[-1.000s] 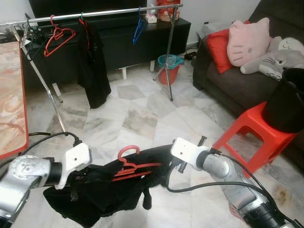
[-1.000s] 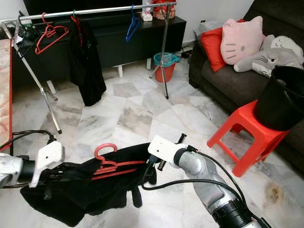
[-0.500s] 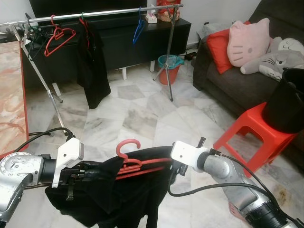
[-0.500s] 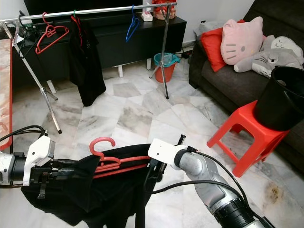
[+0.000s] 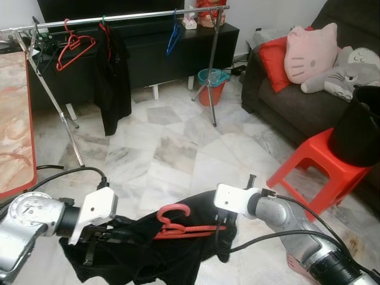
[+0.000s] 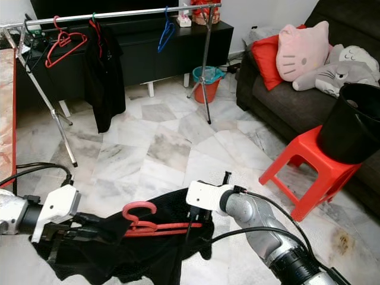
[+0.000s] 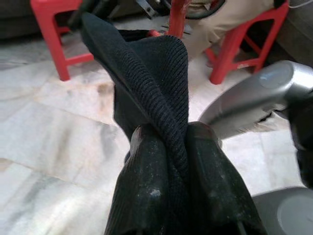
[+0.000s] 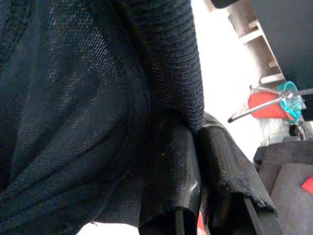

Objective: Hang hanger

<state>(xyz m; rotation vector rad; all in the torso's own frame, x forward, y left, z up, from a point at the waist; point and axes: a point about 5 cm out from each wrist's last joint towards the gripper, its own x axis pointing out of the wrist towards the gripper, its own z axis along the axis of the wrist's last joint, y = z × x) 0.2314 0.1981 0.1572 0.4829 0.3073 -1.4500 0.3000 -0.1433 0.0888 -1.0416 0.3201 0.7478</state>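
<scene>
Left wrist view shows the left gripper (image 7: 172,147) pinching the black garment (image 5: 172,249) bearing a red hanger (image 5: 178,222), the right gripper (image 8: 195,161) likewise clamped on it.

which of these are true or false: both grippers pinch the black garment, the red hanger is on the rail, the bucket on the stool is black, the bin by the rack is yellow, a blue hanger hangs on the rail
1. Both grippers pinch the black garment. True: the left gripper and right gripper are each shut on its fabric.
2. The held red hanger is on the rail. False: it lies in the garment between the grippers.
3. The bucket on the stool is black. True.
4. The bin by the rack is yellow. False: it is red with a teal liner.
5. A blue hanger hangs on the rail. True.
</scene>
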